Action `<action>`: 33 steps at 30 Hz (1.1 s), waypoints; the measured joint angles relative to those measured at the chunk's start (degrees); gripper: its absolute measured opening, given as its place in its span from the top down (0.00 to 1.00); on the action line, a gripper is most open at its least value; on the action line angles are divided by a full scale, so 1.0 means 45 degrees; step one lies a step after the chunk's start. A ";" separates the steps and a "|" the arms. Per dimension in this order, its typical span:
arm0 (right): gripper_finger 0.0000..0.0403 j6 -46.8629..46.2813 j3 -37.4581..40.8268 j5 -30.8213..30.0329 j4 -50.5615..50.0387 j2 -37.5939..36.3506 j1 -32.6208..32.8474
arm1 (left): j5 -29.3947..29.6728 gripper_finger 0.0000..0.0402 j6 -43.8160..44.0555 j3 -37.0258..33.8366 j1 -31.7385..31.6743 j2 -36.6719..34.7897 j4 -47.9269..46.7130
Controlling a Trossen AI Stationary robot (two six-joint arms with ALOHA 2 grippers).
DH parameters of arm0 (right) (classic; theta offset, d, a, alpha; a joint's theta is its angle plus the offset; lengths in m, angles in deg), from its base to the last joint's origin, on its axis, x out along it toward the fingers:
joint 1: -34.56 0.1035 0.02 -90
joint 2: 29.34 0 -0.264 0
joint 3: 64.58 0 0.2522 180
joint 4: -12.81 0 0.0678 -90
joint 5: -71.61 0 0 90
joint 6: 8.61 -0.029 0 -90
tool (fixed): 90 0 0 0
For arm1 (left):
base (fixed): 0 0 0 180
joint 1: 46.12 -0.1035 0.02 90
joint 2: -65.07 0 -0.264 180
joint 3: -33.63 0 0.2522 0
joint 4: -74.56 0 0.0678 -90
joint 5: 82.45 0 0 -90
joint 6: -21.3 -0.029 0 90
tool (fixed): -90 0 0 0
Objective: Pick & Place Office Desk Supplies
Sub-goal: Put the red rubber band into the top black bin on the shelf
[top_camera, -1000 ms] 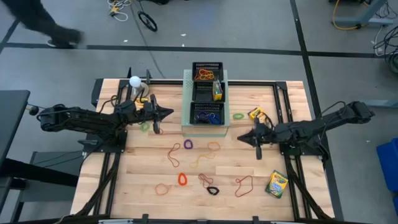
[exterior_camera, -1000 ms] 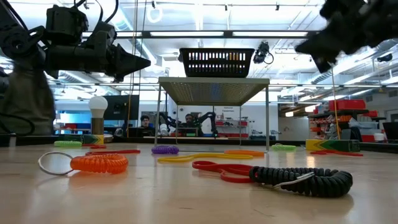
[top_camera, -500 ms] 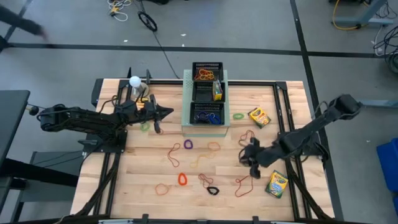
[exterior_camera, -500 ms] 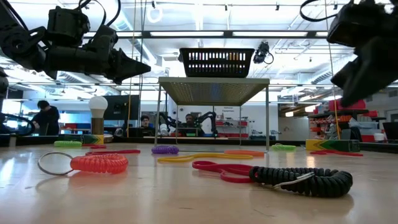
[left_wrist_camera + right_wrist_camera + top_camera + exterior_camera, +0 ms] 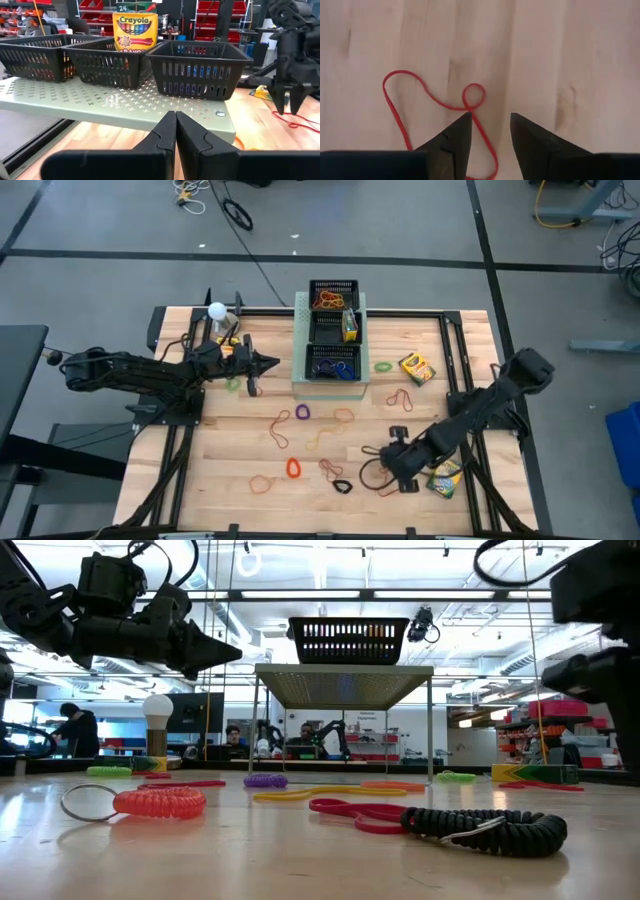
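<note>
The right arm covers part of the red rubber band (image 5: 427, 107) on the table (image 5: 230, 480). Right gripper (image 5: 490, 132): jaws parted over the band, holding nothing. Left gripper (image 5: 175, 131): closed, empty, beside the trays (image 5: 199, 67).

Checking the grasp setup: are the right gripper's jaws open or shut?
Open: the right gripper shows a clear gap between its jaws, above the red rubber band.

Three black mesh trays (image 5: 332, 330) sit in a row, the far one holding orange bands, the near one blue ones, with a crayon box (image 5: 350, 326) standing upright in the middle tray. Three more crayon boxes (image 5: 415, 367) lie flat on the wood (one at the right front edge), and loose rubber-band loops (image 5: 303, 411) are scattered flat in front: red, orange, purple, green, black.
</note>
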 joint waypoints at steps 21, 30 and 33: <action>0.97 0.0583 -0.0944 0.0429 0.0033 0.1828 -0.0117 | 0.0006 0.96 0.0987 0.0000 0.0000 0.0000 -0.0070; 0.99 0.0741 -0.1725 0.0909 -0.0432 0.1226 -0.0369 | 0.0098 0.96 0.0914 0.0000 0.0000 0.0000 -0.0076; 0.99 0.0927 -0.2484 0.0910 -0.1504 0.0761 -0.0620 | 0.0103 0.96 0.0633 0.0000 0.0000 0.0000 -0.0074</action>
